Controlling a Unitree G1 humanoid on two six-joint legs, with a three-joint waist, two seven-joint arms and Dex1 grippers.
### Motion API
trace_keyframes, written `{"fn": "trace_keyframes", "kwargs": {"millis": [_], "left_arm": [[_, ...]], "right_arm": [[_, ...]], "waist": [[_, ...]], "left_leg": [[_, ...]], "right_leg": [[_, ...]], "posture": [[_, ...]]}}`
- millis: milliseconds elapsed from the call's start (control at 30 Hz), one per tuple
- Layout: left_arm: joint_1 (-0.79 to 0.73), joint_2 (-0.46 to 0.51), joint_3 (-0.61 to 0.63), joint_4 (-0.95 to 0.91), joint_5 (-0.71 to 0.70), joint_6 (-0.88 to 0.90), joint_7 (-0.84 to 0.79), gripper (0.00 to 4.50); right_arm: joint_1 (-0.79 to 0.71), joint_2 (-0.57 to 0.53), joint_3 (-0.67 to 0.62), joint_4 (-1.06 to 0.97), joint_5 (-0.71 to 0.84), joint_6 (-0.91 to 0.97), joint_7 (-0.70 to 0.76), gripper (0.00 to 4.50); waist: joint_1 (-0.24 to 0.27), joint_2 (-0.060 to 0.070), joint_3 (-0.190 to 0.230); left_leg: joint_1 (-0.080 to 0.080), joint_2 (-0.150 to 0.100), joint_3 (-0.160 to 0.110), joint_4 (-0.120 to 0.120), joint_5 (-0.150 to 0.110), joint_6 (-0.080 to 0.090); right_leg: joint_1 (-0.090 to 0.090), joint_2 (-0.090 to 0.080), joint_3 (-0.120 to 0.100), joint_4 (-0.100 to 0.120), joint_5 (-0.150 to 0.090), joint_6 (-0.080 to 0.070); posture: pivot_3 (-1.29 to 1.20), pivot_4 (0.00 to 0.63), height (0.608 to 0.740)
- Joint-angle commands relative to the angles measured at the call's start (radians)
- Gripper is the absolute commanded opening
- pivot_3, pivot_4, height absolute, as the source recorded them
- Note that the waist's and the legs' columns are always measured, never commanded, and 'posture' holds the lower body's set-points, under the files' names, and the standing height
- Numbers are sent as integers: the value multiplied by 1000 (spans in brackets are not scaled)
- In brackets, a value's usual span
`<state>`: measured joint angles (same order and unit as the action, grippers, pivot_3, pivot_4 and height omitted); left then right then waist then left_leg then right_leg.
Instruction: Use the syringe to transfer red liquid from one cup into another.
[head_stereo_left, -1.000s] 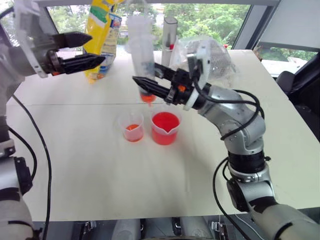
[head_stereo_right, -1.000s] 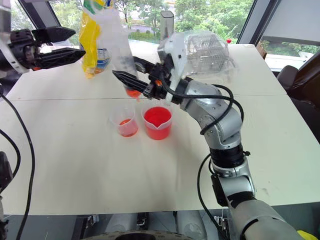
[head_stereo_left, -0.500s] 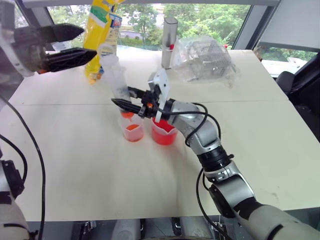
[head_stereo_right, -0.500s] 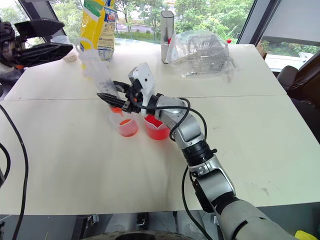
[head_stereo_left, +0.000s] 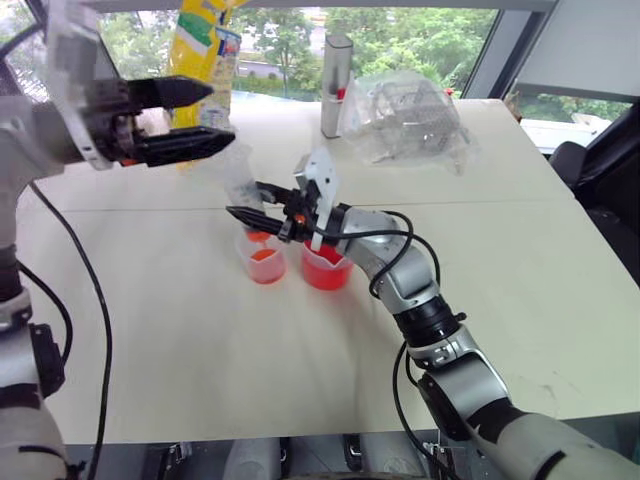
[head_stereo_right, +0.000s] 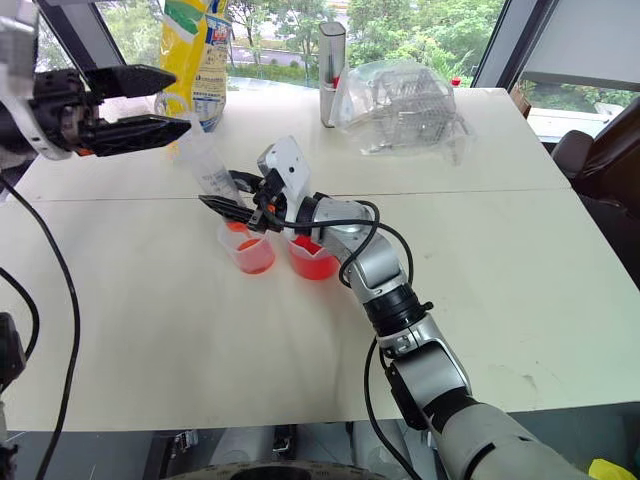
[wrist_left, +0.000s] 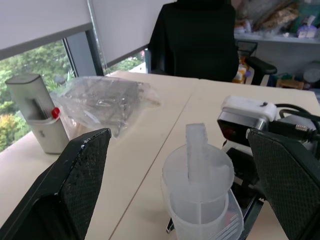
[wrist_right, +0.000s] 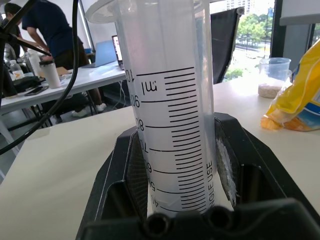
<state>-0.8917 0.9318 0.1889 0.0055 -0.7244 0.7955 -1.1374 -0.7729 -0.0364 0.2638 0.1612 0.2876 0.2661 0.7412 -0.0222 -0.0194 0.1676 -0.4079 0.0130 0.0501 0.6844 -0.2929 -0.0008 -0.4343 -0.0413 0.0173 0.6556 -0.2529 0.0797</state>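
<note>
The syringe (head_stereo_right: 206, 168), clamped in the right end effector (head_stereo_right: 226, 205), tips over the smaller cup (head_stereo_right: 250, 250); the wide-open, empty left end effector (head_stereo_left: 205, 118) should press its plunger (wrist_left: 196, 151) slowly.

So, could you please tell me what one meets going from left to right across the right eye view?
Open left hand → small clear plastic cup with a little orange-red liquid → wider clear spouted beaker of red liquid → crinkled clear plastic bag holding a wire rack.

The syringe (head_stereo_right: 208, 168) stands over the narrower cup (head_stereo_right: 250, 250), left of the beaker (head_stereo_right: 311, 257).
</note>
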Motion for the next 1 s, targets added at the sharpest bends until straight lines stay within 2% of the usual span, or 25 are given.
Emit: {"fn": "trace_keyframes", "kwargs": {"millis": [33,67,100,133,200,267,367,400,667,1000], "left_arm": [[-16,2,15,-16,-1,-15,6,4477],[-18,1,17,-15,-3,-12,9,4477],[-19,1,18,-14,-4,-10,9,3964],[-18,1,19,-14,-7,-8,9,3672],[-15,1,21,-17,-12,-3,8,2648],[-15,0,25,-18,-19,2,11,1810],[-9,1,27,-25,-27,8,10,180],[-5,3,26,-29,-29,9,9,74],[44,10,-11,-67,1,-23,-7,74],[87,7,-30,-86,22,-48,-19,74]], "right_arm": [[-7,13,-9,-41,-1,-20,1,1548],[-6,12,-8,-43,-1,-19,1,1548],[-5,12,-7,-45,-1,-18,1,1548],[-4,12,-6,-45,-2,-18,2,1548],[-2,13,-4,-47,-3,-17,2,1548],[-1,13,-2,-46,-6,-18,3,1548],[1,14,0,-50,-8,-16,6,1548],[2,13,0,-51,-8,-15,7,1548],[-13,20,-5,-56,-6,-7,6,1548],[-58,21,-61,-187,52,115,-13,1548]], "waist": [[-1,0,0],[0,0,0],[0,0,0],[0,0,0],[1,0,0],[1,0,0],[1,0,0],[1,0,0],[0,0,0],[1,0,0]], "left_leg": [[0,0,0,0,0,0],[0,0,0,0,0,0],[0,0,0,0,0,0],[0,0,0,0,0,0],[0,0,0,0,0,0],[0,0,0,0,0,0],[0,0,0,0,0,0],[0,0,0,0,0,0],[0,0,0,0,0,0],[0,0,0,0,0,0]], "right_leg": [[0,0,0,0,0,0],[0,0,0,0,0,0],[0,0,0,0,0,0],[0,0,0,0,0,0],[0,0,0,0,0,0],[0,0,0,0,0,0],[0,0,0,0,0,0],[0,0,0,0,0,0],[0,0,0,0,0,0],[0,0,0,0,0,0]], "posture": [[0,150,740],[0,150,740],[0,150,740],[0,150,740],[0,150,740],[0,150,740],[0,150,740],[0,150,740],[0,150,740],[0,150,740]]}}
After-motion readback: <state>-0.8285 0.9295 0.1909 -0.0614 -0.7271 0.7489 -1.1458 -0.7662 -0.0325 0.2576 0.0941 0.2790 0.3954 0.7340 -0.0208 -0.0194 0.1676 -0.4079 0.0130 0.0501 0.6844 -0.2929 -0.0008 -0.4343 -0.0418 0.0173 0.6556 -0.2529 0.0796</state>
